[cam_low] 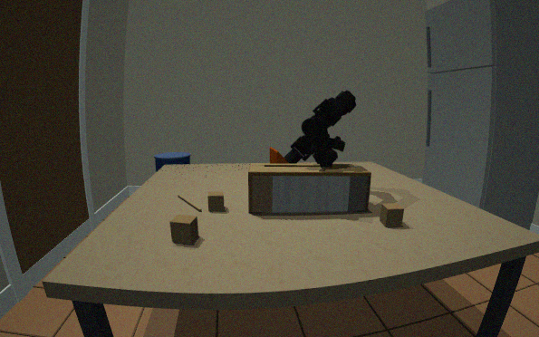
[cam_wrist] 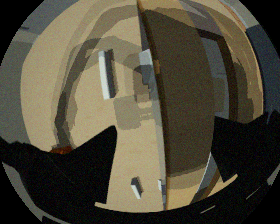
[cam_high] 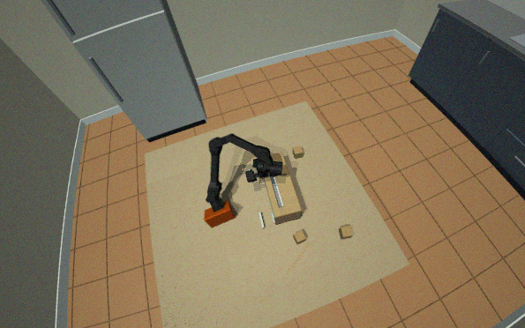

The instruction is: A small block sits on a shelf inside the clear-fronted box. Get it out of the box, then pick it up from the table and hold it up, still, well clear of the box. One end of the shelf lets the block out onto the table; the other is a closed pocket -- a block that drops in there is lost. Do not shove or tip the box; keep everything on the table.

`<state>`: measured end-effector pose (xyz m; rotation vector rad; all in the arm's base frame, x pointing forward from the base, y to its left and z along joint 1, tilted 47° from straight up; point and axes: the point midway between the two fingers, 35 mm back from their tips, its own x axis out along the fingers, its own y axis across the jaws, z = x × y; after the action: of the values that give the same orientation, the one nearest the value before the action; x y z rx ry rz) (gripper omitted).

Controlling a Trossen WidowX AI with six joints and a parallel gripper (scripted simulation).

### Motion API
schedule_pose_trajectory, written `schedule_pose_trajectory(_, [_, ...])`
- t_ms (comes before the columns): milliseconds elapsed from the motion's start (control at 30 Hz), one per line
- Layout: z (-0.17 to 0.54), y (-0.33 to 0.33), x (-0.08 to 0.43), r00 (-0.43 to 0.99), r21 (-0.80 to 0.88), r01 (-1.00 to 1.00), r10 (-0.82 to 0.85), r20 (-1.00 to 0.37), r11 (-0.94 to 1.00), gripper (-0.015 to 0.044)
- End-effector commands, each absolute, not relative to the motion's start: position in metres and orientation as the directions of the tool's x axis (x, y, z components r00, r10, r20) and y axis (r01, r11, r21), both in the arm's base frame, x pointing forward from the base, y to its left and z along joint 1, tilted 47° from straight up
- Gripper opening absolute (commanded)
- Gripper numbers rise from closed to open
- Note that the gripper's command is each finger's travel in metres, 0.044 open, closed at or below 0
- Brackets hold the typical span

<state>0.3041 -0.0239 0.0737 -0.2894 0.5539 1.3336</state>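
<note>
The tan box [cam_high: 293, 205] [cam_low: 260, 192] [cam_wrist: 186, 130] stands upright on the table [cam_high: 218, 273] [cam_low: 287, 254]. A long narrow slot [cam_high: 278, 194] runs along its top. I cannot make out the small block or the shelf inside; glare, shadow and the arm hide the inside. My gripper [cam_wrist: 156, 123] is open with nothing between its fingers. It is above the box, toward the end nearer the fridge. In the wrist view its two dark fingers stand apart, one on each side of the box's front top edge. Whether a fingertip touches the box is unclear.
Three loose wooden cubes stand around the box: one [cam_high: 297, 152] [cam_low: 391, 215] past its fridge-side end, two [cam_high: 300, 236] [cam_low: 216, 202] [cam_high: 346, 231] [cam_low: 184, 230] past the other. White strips [cam_high: 261, 220] [cam_wrist: 106, 75] [cam_wrist: 136, 187] lie before its front. The arm's orange base [cam_high: 219, 216] faces that front.
</note>
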Motion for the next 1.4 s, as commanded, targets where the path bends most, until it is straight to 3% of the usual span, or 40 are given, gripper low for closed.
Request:
schedule_pose_trajectory(0, [0.080,-0.018,0.306,0.134,0.110,-0.968,0.836,-0.533,0.226,0.0400])
schedule_pose_trajectory(933, [0.113,0.012,0.318,0.134,0.110,-0.968,0.836,-0.531,0.225,0.0400])
schedule_pose_trajectory(1367, [0.153,-0.036,0.309,0.158,0.177,-0.940,0.831,-0.534,0.292,0.0400])
